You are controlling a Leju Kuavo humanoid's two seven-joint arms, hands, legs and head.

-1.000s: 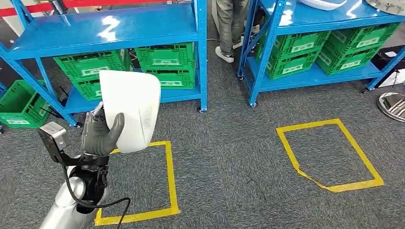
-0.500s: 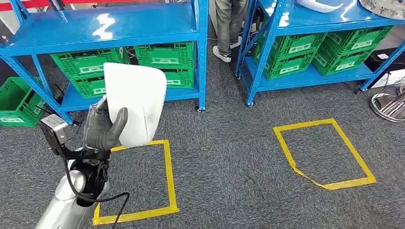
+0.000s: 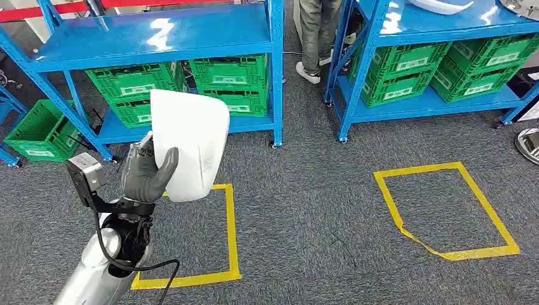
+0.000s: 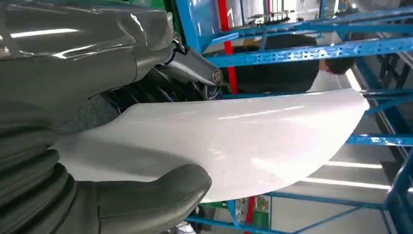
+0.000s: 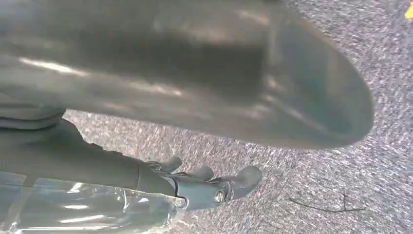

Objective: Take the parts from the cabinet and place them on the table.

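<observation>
My left hand (image 3: 146, 175) grips a large white curved shell part (image 3: 191, 143) by its lower edge and holds it upright in front of the left blue rack (image 3: 152, 35). In the left wrist view the thumb (image 4: 146, 204) presses on one face of the white part (image 4: 234, 141), with the darker fingers behind it. Another white part (image 3: 442, 5) lies on the top shelf of the right blue rack (image 3: 438, 101). My right hand (image 5: 204, 187) hangs over grey carpet, fingers apart, holding nothing.
Green crates (image 3: 222, 79) fill the lower shelves of both racks, and one more (image 3: 41, 130) stands on the floor at left. Two yellow tape outlines (image 3: 230, 235) (image 3: 445, 210) mark the carpet. A person's legs (image 3: 314, 38) stand between the racks. A metal dish (image 3: 529, 143) lies at the right edge.
The whole picture has shifted a little, so the camera has moved. My left hand still holds the white part the same way, now slightly further right in the picture.
</observation>
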